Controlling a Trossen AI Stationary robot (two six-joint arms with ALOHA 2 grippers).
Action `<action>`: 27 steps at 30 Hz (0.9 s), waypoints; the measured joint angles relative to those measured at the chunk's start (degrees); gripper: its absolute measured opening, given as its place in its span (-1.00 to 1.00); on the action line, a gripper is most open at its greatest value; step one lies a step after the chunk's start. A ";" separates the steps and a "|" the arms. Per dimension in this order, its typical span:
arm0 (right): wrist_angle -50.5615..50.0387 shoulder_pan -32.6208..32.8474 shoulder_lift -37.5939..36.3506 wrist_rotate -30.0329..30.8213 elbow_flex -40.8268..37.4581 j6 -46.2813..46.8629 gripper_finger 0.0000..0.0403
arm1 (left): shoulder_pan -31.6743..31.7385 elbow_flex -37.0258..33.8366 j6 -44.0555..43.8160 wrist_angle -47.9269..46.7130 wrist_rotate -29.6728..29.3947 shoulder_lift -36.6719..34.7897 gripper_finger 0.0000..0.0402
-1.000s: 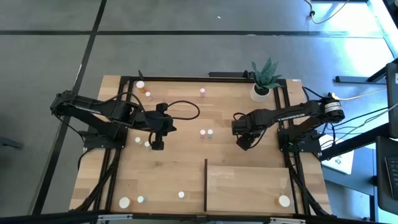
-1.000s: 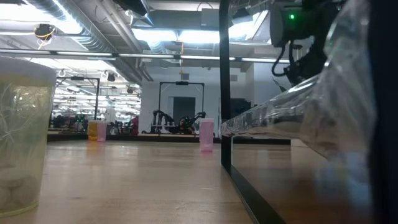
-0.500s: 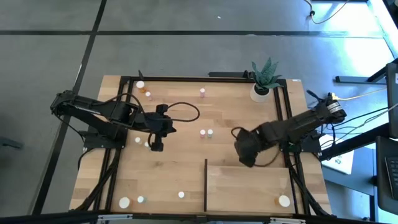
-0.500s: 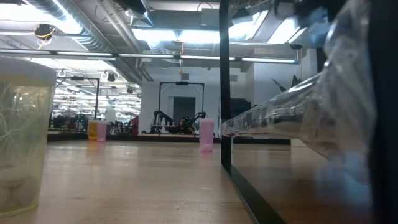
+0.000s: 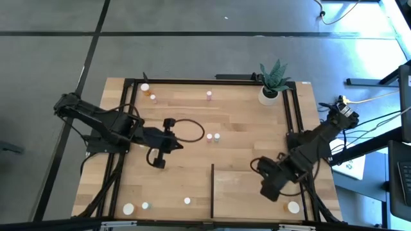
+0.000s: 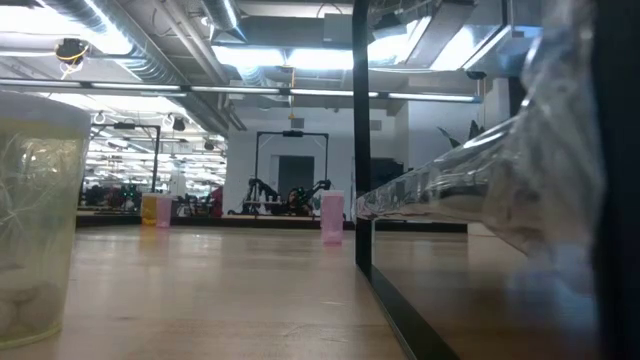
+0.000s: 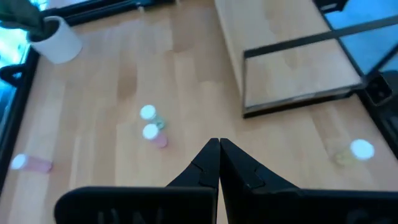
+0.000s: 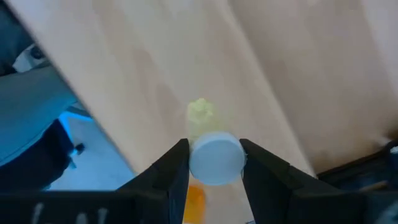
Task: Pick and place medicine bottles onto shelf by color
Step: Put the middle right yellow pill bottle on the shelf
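**Right arm over shelf with bottle in its grip**

Plank table (image 5: 186, 128) on a dark frame, grey floor around it, potted plant (image 5: 272, 80) at the far right corner. The shelf (image 5: 253, 192) lies flat at the near right – dark upright edge on its left side.

Right gripper (image 5: 271, 187) hangs over the shelf's right half. Its fingers pinch a white-capped bottle (image 8: 215, 159); a pale yellow body shows just behind the cap, cap facing the wrist camera, so the long axis looks roughly upright. Light wood lies directly under it in the wrist view.

Key relation: an orange bottle (image 5: 286, 208) with a wide white cap (image 5: 294, 207) already stands at the shelf's near right corner, just beside and nearer than the gripper.

Left gripper (image 7: 218, 163) sits mid-table left, fingers pressed together, holding nothing. A pink bottle (image 7: 153, 134) and a second capped one (image 7: 149, 114) stand together ahead of it, well apart from the shelf. The left arm is the nearer one to those.
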 joint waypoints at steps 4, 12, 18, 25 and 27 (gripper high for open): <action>2.22 3.07 0.10 0.00 0.00 2.14 -0.33 | -1.93 0.00 0.00 2.84 0.02 2.28 -1.00; 7.55 6.51 2.12 -0.92 0.00 1.79 -0.33 | -6.48 0.00 0.00 9.50 0.03 7.04 -1.00; 10.02 8.84 5.14 -1.87 0.00 1.64 -0.33 | -9.51 0.00 0.00 13.95 -0.01 7.89 -1.00; 10.18 9.83 8.91 -1.41 -0.02 0.13 -0.33 | -11.43 0.00 -0.13 15.67 -0.35 7.88 -1.00; 10.26 9.94 9.98 -1.40 -0.02 -0.01 -0.33 | -11.72 0.00 -0.45 15.64 -0.32 7.88 -1.00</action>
